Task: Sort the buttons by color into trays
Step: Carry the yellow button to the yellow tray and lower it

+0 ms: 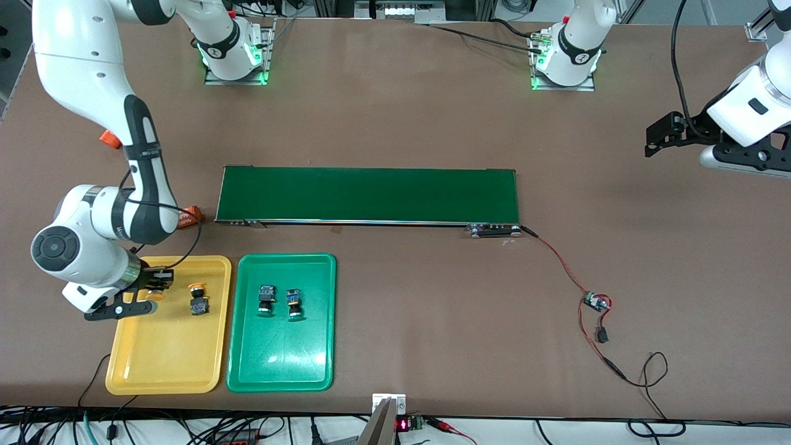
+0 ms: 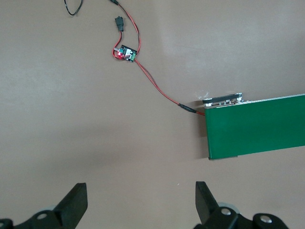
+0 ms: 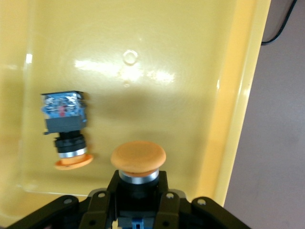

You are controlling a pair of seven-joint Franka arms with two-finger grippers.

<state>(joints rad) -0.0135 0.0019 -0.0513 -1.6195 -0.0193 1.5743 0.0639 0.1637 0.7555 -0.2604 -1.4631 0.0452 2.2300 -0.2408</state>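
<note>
My right gripper (image 1: 152, 292) hangs low over the yellow tray (image 1: 162, 358), at the end of it farther from the front camera. It is shut on a button with an orange cap (image 3: 138, 155); the fingers (image 3: 105, 195) clamp its black body. A second orange-capped button (image 1: 198, 300) lies on its side in the same tray (image 3: 143, 71), beside the held one (image 3: 66, 131). In the green tray (image 1: 281, 364) two buttons with black-and-blue bodies (image 1: 266, 300) (image 1: 294, 303) lie side by side. My left gripper (image 1: 664, 133) waits open over bare table at the left arm's end, nothing between its fingers (image 2: 76, 202).
A long dark-green conveyor belt (image 1: 368, 194) lies across the middle of the table, farther from the front camera than the trays. A small circuit board (image 1: 596, 303) on red wires trails from its end (image 2: 125, 53). An orange object (image 1: 191, 214) sits by the belt's other end.
</note>
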